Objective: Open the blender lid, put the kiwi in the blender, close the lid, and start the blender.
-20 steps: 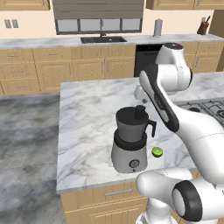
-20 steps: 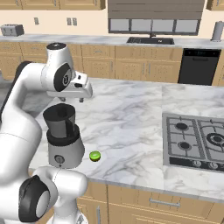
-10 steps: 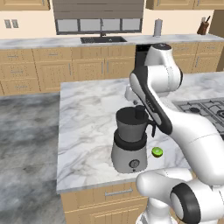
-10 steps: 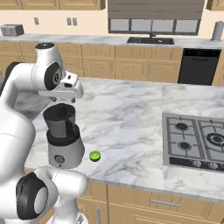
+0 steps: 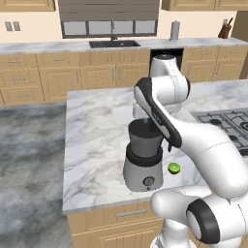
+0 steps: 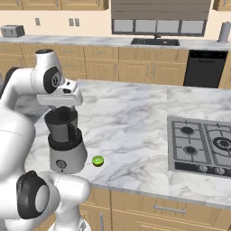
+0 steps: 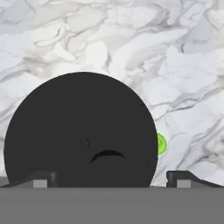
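In the left base view the blender (image 5: 143, 157) stands a little right of centre, near the front edge of the marble counter (image 5: 97, 131), its silver base with the round knob facing the camera and its dark jar rising under the white arm, which crosses the middle of the frame from the lower right. Just right of the blender base, at centre right, the kiwi (image 5: 174, 168) lies on the marble, apart from the base. Further right a gas stove (image 5: 227, 121) reaches the edge of the frame. In the right base view the blender (image 6: 66, 142) is at the left, with the gripper (image 6: 64, 108) directly above the jar's top; whether the two touch cannot be told. The kiwi (image 6: 98, 160) sits just right of the base, and the stove (image 6: 200, 144) fills the right side. In the hand view the blender lid (image 7: 81, 131) is a large dark disc in the lower left and centre, and the two fingertips (image 7: 41, 180) stand wide apart at the bottom corners, one on each side of the disc, with nothing between them. The kiwi (image 7: 160, 143) peeks out at the disc's right rim.
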